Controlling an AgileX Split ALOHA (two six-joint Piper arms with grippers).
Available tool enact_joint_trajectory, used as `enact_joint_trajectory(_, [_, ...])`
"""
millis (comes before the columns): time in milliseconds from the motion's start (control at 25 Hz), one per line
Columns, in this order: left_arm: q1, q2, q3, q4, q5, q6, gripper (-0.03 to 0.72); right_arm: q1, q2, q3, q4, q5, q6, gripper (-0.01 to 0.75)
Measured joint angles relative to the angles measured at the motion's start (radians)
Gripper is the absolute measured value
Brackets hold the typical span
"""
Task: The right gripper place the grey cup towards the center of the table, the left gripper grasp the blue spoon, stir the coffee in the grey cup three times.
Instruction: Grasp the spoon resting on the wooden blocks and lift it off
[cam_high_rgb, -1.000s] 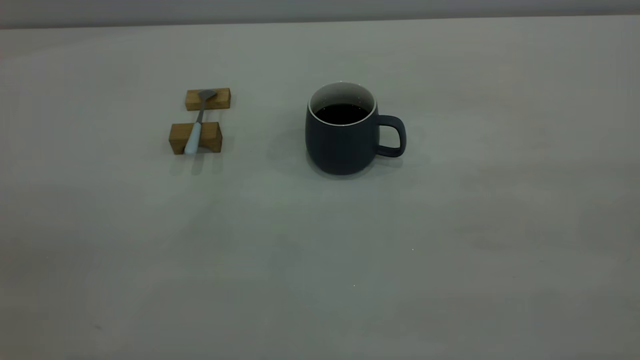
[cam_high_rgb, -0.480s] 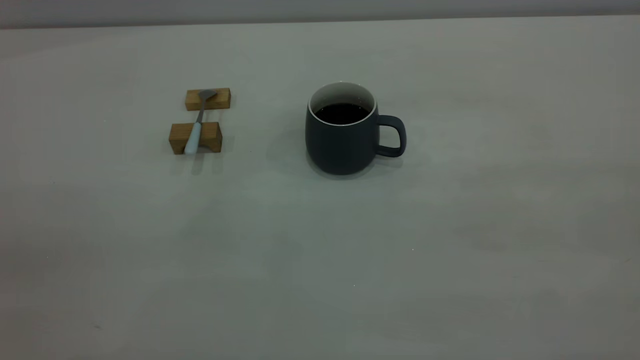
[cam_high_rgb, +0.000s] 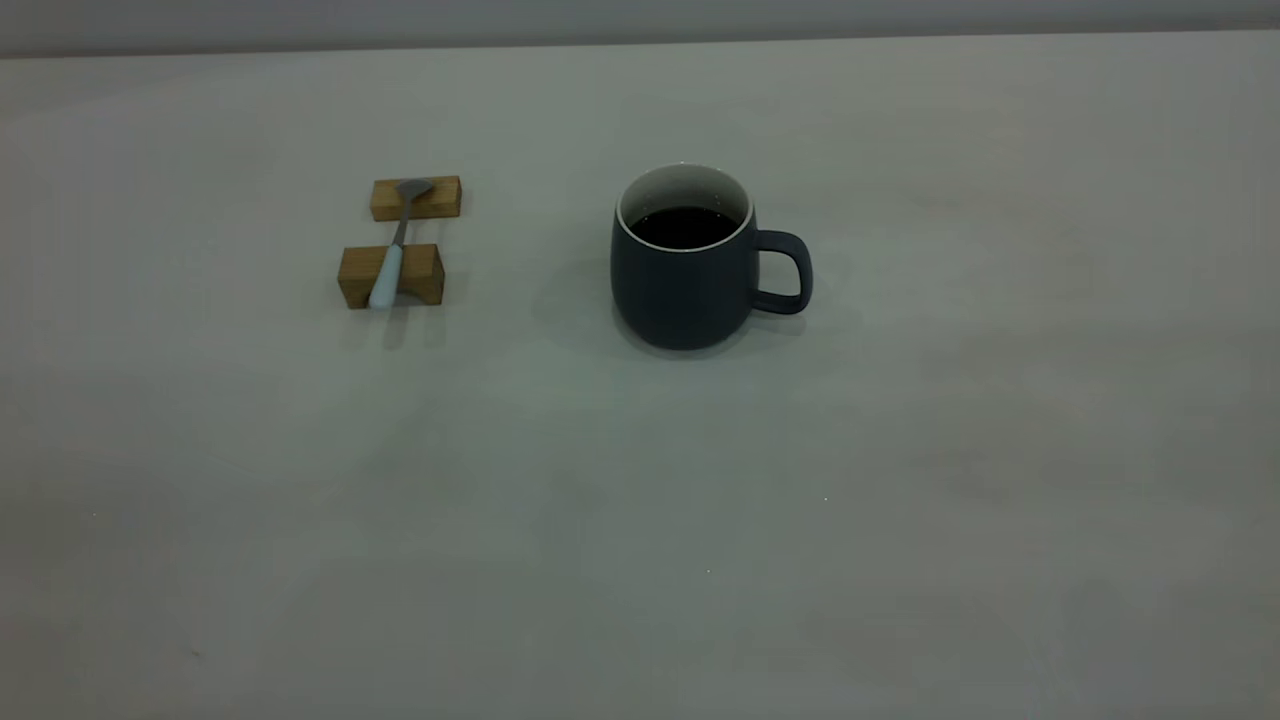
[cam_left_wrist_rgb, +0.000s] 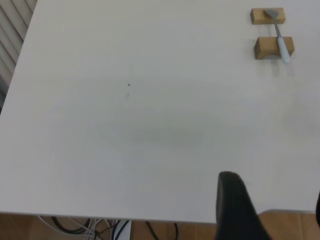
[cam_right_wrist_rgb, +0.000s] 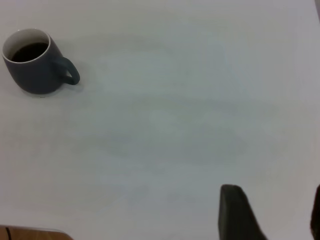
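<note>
The grey cup (cam_high_rgb: 688, 275) stands upright near the middle of the table (cam_high_rgb: 640, 520), its handle towards the right, with dark coffee (cam_high_rgb: 683, 226) inside. To its left the blue spoon (cam_high_rgb: 388, 266) lies across two wooden blocks, pale handle end nearest the camera. Neither arm shows in the exterior view. In the left wrist view my left gripper (cam_left_wrist_rgb: 272, 215) hangs open over the table's near edge, far from the blue spoon (cam_left_wrist_rgb: 282, 42). My right gripper (cam_right_wrist_rgb: 275, 215) is open too, well away from the grey cup (cam_right_wrist_rgb: 35, 70).
Two small wooden blocks (cam_high_rgb: 416, 198) (cam_high_rgb: 358, 275) hold the spoon off the table. The left wrist view shows the table edge (cam_left_wrist_rgb: 100, 216), with cables (cam_left_wrist_rgb: 85, 229) and a wooden floor below it.
</note>
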Motion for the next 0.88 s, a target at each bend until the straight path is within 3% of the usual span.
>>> enact_joint_trajectory(360, [0.000,0.000,0.000,0.006,0.000,0.001,0.463,0.000,0.000,0.000,0.000,0.000,0.000,0.242])
enact_joint_trajectory(520, [0.000,0.007,-0.006,0.015,-0.011,-0.001,0.475,0.000,0.000,0.000,0.000,0.000,0.000,0.226])
enact_joint_trajectory(680, [0.000,0.146,-0.072,0.052,-0.083,-0.011,0.554,0.000,0.000,0.000,0.000,0.000,0.000,0.226])
enact_joint_trajectory(880, [0.000,0.504,-0.183,0.094,-0.174,-0.112,0.659,0.000,-0.001,0.000,0.000,0.000,0.000,0.226])
